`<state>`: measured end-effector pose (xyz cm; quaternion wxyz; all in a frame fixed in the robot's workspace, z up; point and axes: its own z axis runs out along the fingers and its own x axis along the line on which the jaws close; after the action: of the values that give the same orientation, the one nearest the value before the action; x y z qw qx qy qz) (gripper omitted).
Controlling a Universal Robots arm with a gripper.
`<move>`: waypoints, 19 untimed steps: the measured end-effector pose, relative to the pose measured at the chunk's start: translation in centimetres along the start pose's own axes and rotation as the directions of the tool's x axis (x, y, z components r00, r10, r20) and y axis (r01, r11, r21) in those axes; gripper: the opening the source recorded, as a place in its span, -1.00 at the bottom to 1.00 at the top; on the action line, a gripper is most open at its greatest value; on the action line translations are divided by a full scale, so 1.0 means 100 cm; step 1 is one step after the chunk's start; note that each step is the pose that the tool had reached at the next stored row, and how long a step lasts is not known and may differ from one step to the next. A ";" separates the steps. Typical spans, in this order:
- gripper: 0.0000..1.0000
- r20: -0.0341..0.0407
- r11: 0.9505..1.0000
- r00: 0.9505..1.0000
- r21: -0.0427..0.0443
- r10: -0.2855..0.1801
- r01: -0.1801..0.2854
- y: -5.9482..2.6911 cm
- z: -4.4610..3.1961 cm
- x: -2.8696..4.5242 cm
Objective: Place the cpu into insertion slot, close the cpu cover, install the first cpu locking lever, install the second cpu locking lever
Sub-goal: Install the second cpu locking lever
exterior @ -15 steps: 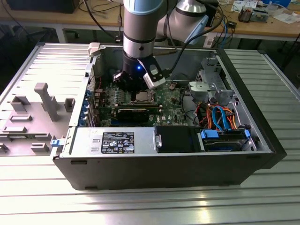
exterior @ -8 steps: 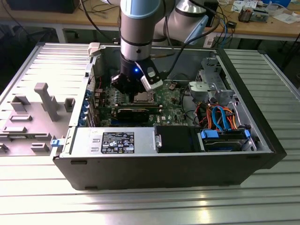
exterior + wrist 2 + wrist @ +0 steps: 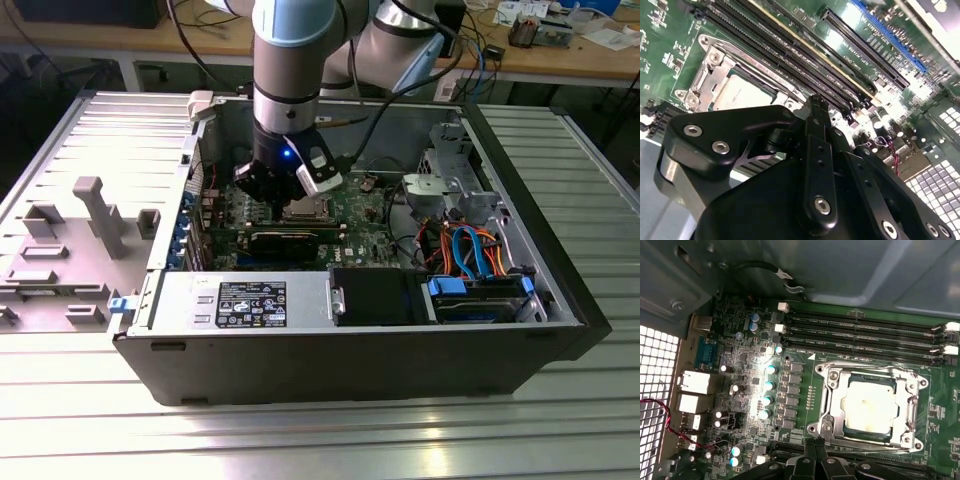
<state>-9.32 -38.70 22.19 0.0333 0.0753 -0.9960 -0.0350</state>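
The cpu lies flat in the insertion slot on the green circuit board, its pale silver face showing through the window of the cpu cover. The cover lies down flat over it. Thin metal levers run along the socket's sides; whether they are latched I cannot tell. In the second wrist view, the cpu and cover lie just beyond my gripper. My gripper is shut, holds nothing, and hovers at the socket's edge. In the exterior view, the gripper hangs inside the case beside the cpu.
Long black memory slots run beside the socket. A power supply fills the case's near side, and a drive bay with orange and blue cables sits at the exterior view's right. A grey fixture stands outside the case at the left.
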 end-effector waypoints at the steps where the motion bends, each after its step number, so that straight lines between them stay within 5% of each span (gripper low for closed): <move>1: -0.79 0.001 1.000 1.000 0.001 -0.004 0.004 0.0002 0.0008 -0.0001; 8: -0.79 0.010 1.000 1.000 0.002 -0.004 0.004 0.0008 0.0042 -0.0003; 12: -0.79 0.012 1.000 1.000 0.003 -0.005 0.004 0.0028 0.0060 0.0070; 19: -0.79 0.014 1.000 1.000 0.003 -0.005 0.005 0.0039 0.0094 0.0046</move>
<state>-9.90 -38.32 21.32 0.0263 0.0775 -0.9961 -0.0343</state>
